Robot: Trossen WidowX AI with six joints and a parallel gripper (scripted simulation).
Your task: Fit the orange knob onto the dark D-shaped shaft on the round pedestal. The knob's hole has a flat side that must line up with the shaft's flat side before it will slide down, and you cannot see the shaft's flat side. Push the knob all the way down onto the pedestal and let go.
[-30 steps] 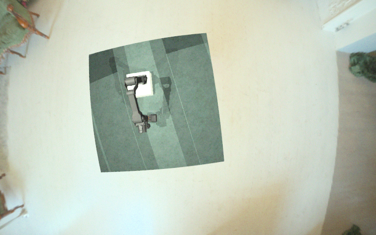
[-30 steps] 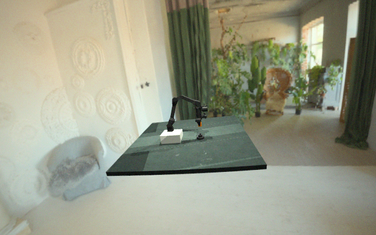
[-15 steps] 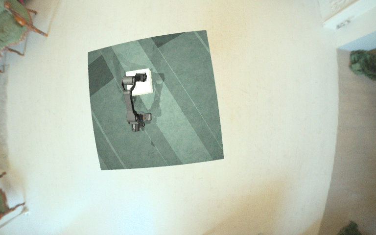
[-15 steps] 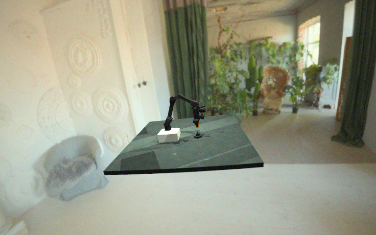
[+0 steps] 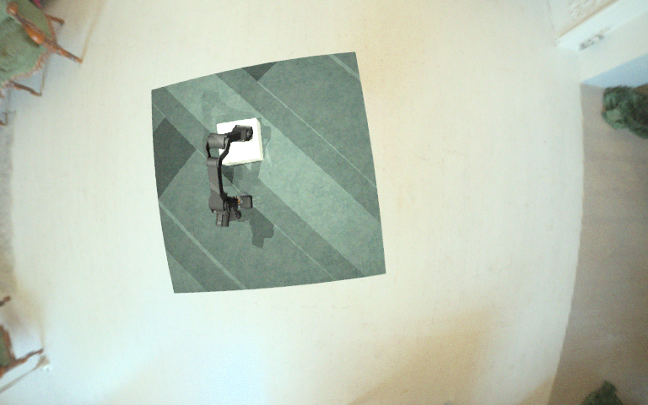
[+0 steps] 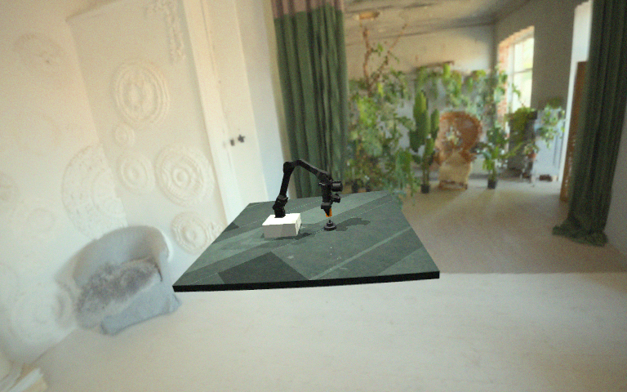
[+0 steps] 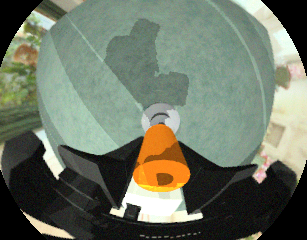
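The orange knob is held between the fingers of my gripper, which is shut on it. The round pedestal stands on the table below, dark in the exterior view and grey in the wrist view. In the exterior view the knob hangs just above the shaft, with a small gap between them. In the wrist view the pedestal shows just beyond the knob's far end, which hides part of it. The shaft's flat side cannot be seen. From above, the arm hides the pedestal.
The white block under the arm's base stands on the green patterned table, to the left of the pedestal in the exterior view. The arm's shadow falls on the table beside the pedestal.
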